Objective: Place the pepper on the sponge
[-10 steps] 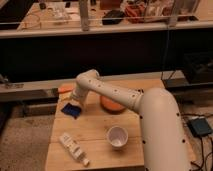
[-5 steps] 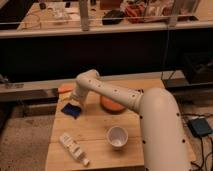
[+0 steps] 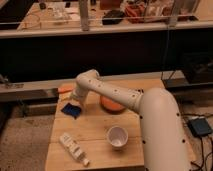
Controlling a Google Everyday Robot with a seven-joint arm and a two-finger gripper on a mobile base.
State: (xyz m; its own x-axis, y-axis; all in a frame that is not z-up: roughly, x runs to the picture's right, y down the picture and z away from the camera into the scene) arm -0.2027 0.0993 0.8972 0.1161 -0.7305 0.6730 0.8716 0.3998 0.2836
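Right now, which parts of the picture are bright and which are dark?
In the camera view, warm yellowish light falls on the wooden table, and the white cup looks brightest; the wide strip behind the table is nearly black. The tool sits toward the picture's left, just over the dark blue sponge, with the orange pepper close behind it.

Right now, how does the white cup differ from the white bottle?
The cup stands upright, mouth up; the bottle lies on its side. The cup is round and plain; the bottle is long, with a label. Both are white, on the table; the gripper is by the sponge.
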